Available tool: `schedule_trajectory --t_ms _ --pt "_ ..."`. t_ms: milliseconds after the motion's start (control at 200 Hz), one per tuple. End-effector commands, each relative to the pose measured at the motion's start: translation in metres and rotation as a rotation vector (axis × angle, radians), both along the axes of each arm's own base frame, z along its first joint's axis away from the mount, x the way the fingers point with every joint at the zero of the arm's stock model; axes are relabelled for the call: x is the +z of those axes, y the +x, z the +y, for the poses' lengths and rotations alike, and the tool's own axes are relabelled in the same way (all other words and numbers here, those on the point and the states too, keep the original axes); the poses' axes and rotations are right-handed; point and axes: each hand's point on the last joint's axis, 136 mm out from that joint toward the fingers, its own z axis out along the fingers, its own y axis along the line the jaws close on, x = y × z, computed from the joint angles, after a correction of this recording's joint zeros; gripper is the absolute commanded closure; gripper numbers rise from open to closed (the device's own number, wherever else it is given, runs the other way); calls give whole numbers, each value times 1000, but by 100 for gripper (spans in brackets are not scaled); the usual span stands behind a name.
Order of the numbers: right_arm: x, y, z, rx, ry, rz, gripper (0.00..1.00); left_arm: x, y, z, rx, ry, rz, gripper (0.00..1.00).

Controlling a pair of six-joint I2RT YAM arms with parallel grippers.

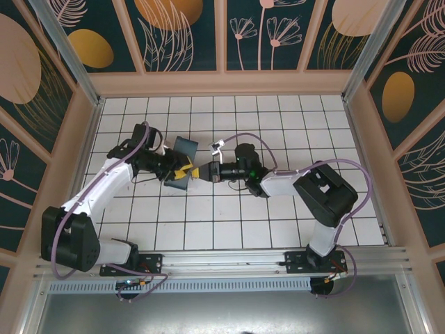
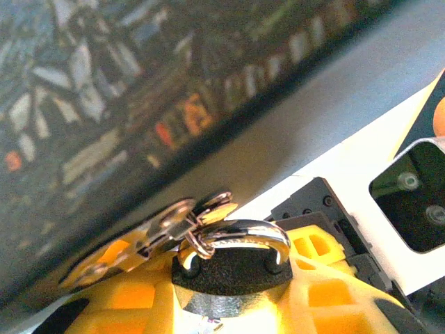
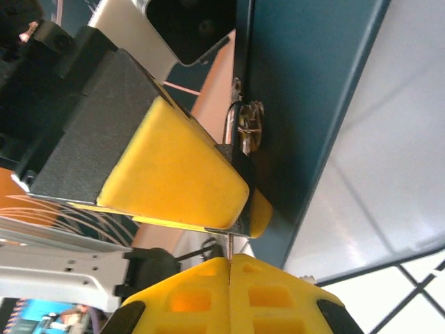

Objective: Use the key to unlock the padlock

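My left gripper [image 1: 181, 172] is shut on the padlock [image 2: 233, 270]; its yellow fingers [image 2: 327, 278] clamp the dark body from both sides. The silvery shackle [image 2: 240, 232] arches over the body with both legs seated in it. The metal clasp of a blue box is hooked on the shackle. My right gripper [image 3: 229, 268] faces the left one tip to tip and is shut on the key [image 3: 229, 247]. The key's thin blade runs straight up to the underside of the padlock [image 3: 243, 170]. Both grippers meet above the table's middle, the right gripper [image 1: 203, 172] just right of the left.
A blue box [image 1: 185, 148] stands right behind the padlock, its dark teal wall [image 3: 299, 104] close beside the left gripper's yellow fingers [image 3: 174, 174]. White tiled floor [image 1: 229, 223] spreads all around, fenced by patterned walls [image 1: 222, 35].
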Motion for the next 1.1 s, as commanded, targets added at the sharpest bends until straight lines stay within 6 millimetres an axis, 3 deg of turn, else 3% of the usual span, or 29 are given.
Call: schedule_trajectory --t_ms 0,90,185,551,756,816,846,926,1096 --pt "7 3 -4 -15 -67 -140 100 24 18 6 59 -20 -98 88" --pt "20 4 -3 -16 -16 -160 100 24 14 1 61 -64 -87 88" --pt "30 7 3 -22 26 -193 100 11 4 -8 54 -98 -42 88" --pt "59 18 25 -61 89 -413 100 26 5 -25 45 -161 -27 91" --pt "73 32 32 -78 149 -420 100 33 5 -34 25 -177 -29 93" --pt "76 33 30 -68 163 -406 100 26 3 -30 23 -144 -18 93" --pt "77 33 26 -67 173 -399 100 36 9 -29 23 -139 -51 93" --pt "76 31 15 -52 166 -366 100 38 16 -15 52 -108 -68 92" --pt "60 16 -6 88 217 -113 100 40 31 11 46 23 -118 89"
